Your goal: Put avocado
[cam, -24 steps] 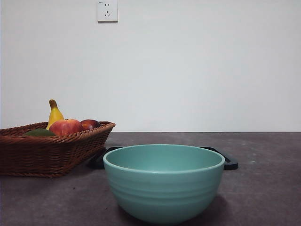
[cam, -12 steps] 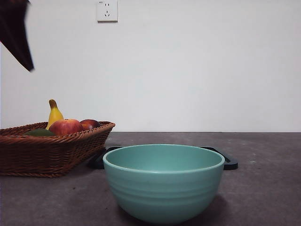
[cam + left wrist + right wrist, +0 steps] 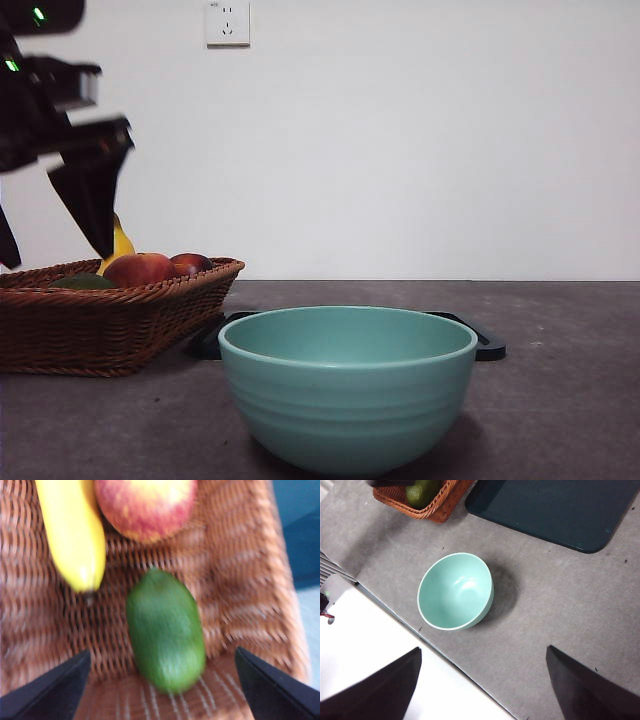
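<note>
The dark-green avocado (image 3: 165, 630) lies on the bottom of a brown wicker basket (image 3: 240, 580), apart from a yellow banana (image 3: 70, 530) and a red-yellow apple (image 3: 145, 505). In the front view the avocado (image 3: 85, 282) only peeks over the basket (image 3: 100, 320) rim at the left. My left gripper (image 3: 57, 258) hangs open just above the basket, its jaws spread wide on either side of the avocado without touching it; it also shows in the left wrist view (image 3: 162, 652). My right gripper (image 3: 483, 649) is open and empty, high above the table.
A teal bowl (image 3: 348, 400) stands empty in front of the middle of the table, also in the right wrist view (image 3: 455, 590). A dark flat tray (image 3: 555, 505) lies behind it, beside the basket. A dark red fruit (image 3: 192, 264) sits behind the apple (image 3: 140, 270).
The left arm has come into the front view from the top left and moved down over the basket. The fruit, basket and bowl have not moved.
</note>
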Tool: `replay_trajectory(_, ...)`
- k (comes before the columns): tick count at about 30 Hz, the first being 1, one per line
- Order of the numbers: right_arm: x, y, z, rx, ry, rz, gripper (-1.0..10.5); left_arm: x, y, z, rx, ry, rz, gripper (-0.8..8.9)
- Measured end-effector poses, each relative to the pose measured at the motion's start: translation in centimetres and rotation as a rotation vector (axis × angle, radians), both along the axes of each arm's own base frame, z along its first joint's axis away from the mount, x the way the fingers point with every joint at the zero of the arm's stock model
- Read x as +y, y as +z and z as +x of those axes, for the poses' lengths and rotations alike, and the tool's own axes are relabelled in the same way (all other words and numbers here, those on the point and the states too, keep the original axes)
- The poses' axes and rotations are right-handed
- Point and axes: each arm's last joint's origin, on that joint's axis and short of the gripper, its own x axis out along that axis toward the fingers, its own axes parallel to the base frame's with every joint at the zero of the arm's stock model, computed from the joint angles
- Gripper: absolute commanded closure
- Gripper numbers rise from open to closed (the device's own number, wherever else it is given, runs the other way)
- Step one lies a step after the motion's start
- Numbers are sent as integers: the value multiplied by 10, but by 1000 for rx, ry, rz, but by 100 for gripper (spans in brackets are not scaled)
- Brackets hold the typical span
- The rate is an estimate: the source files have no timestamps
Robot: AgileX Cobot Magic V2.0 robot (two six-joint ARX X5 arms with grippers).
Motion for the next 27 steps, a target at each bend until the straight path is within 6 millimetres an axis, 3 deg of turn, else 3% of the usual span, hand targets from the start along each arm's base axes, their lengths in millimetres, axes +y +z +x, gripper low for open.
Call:
replay_trajectory(10,0,0,0,0,0,0,547,-9,-28,18,40,-10,26,360)
replay_trajectory(20,0,0,0,0,0,0,547,-11,-36,22,59,-10,32,642)
replay_trajectory(27,0,0,0,0,0,0,547,-12,-33,21,53,-16,31,657)
